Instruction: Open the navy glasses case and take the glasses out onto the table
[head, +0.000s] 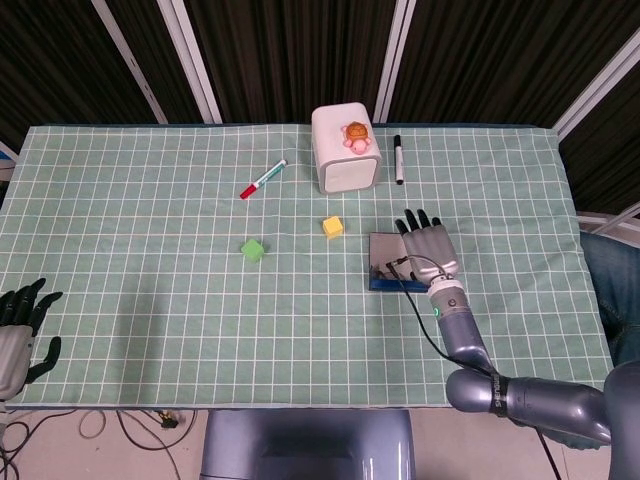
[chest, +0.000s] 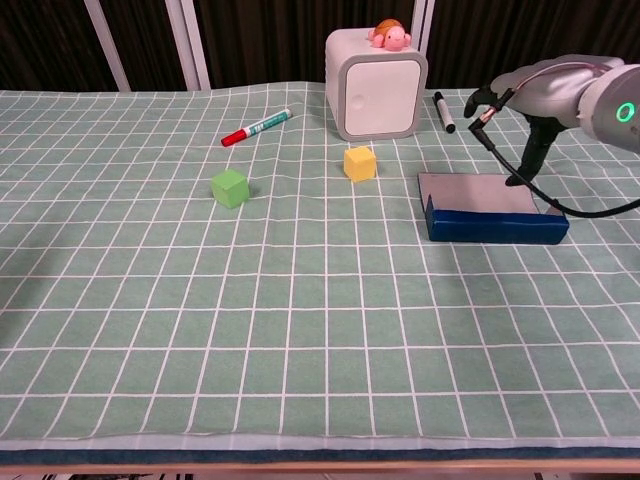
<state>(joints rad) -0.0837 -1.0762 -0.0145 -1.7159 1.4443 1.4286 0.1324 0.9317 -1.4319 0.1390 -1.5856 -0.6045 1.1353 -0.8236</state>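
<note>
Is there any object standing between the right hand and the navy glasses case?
No, nothing visible does. The right hand is over the right end of the navy glasses case. The yellow cube lies apart, further left.

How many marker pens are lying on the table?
2. A red-capped marker lies left of the white box; a black marker lies right of it. None seems hidden.

Dark curtains (head: 280, 50) (white struts between) behind the checked table (head: 150, 290).
</note>
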